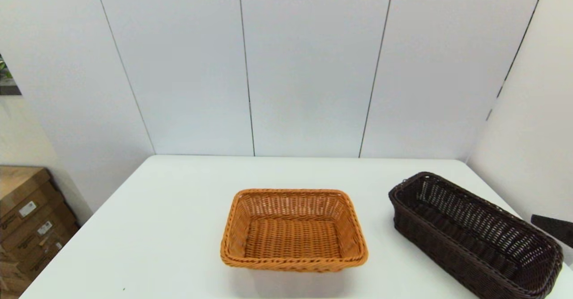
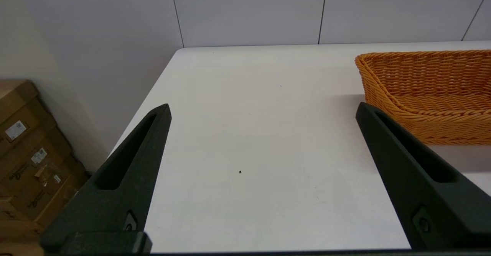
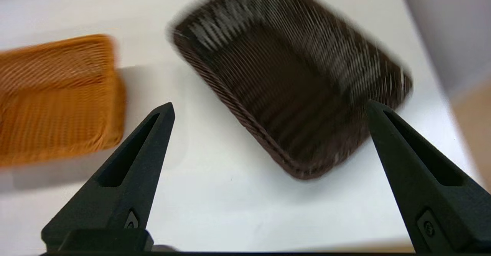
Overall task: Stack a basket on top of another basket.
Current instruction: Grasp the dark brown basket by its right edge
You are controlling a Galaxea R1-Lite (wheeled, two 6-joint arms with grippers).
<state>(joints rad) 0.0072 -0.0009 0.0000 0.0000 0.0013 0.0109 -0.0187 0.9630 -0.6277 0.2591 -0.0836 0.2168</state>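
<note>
The dark brown basket (image 1: 474, 234) lies slantwise at the table's right side, empty. The orange basket (image 1: 293, 229) sits empty in the middle of the table, about a hand's width to its left. My right gripper (image 3: 269, 103) hovers open above the table near the dark basket (image 3: 291, 79), touching nothing; the orange basket (image 3: 57, 95) lies off to its side. Only a black tip of the right arm (image 1: 553, 227) shows at the head view's right edge. My left gripper (image 2: 262, 106) is open and empty, low over bare table left of the orange basket (image 2: 429, 95).
The white table (image 1: 170, 227) ends at grey wall panels behind and a wall close on the right. Cardboard boxes (image 1: 27, 218) stand on the floor off the table's left edge. The dark basket's near end lies close to the table's right edge.
</note>
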